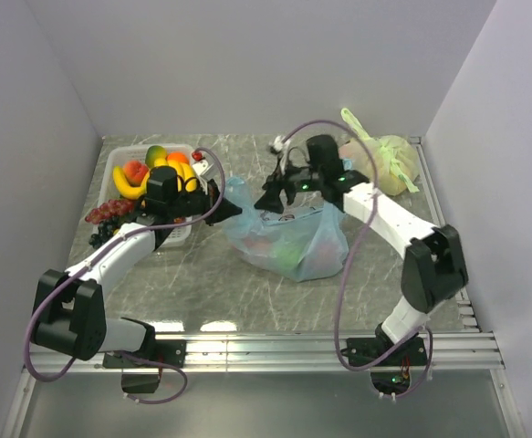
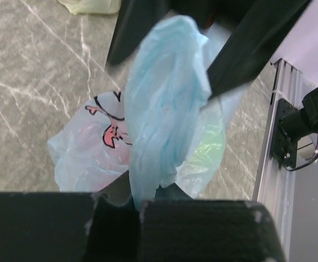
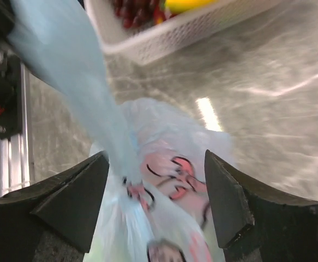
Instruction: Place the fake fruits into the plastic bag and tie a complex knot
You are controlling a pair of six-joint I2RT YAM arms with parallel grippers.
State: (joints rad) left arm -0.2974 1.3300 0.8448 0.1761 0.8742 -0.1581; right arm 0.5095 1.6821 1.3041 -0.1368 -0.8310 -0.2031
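Observation:
The light-blue plastic bag (image 1: 293, 242) lies mid-table, with red and green fruits showing dimly through it. My left gripper (image 1: 222, 208) is shut on one bunched handle ear (image 2: 164, 98) and pulls it up and left, away from the bag body (image 2: 88, 153). My right gripper (image 1: 273, 199) is open and hovers over the bag (image 3: 169, 180), its fingers (image 3: 74, 202) astride the taut ear (image 3: 66, 54) and touching nothing. More fake fruits (image 1: 161, 166), bananas, orange and peach, lie in a white basket. Dark grapes (image 1: 109, 217) lie in it. No knot is in view.
The white basket (image 1: 119, 164) stands at the back left and also shows in the right wrist view (image 3: 175, 35). A pale yellow-green tied bag (image 1: 389, 164) sits at the back right. White walls close in the table. A metal rail (image 1: 320, 345) runs along the near edge.

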